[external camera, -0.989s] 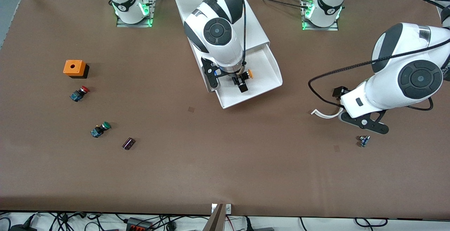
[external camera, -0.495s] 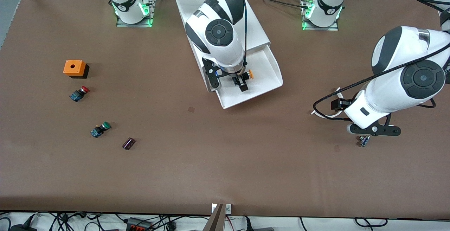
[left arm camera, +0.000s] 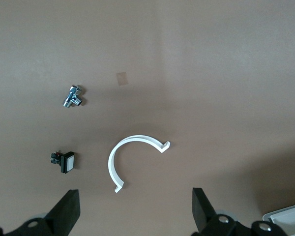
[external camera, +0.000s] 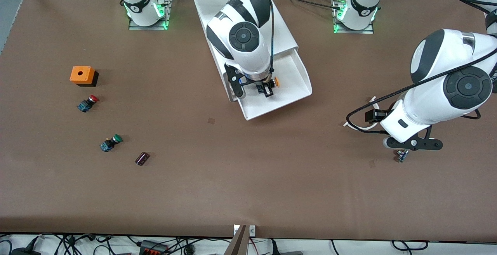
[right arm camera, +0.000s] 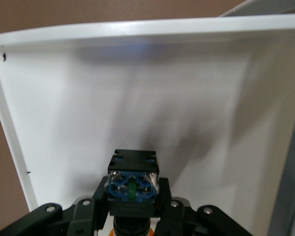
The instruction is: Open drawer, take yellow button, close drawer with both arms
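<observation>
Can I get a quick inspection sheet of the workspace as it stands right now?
Surface: brown table, a few small tape marks.
Job's things: drawer pulled open from the white cabinet; button inside it.
Clutter: orange box, red-capped button, green-capped button, dark cylinder, white curved clip, metal fitting, small square switch.
Grippers: right gripper in the drawer, shut on the button; left gripper open, waiting over the clip.
Cables: black cable looping off the left arm.
Surroundings: cables along the table edge nearest the front camera.
</observation>
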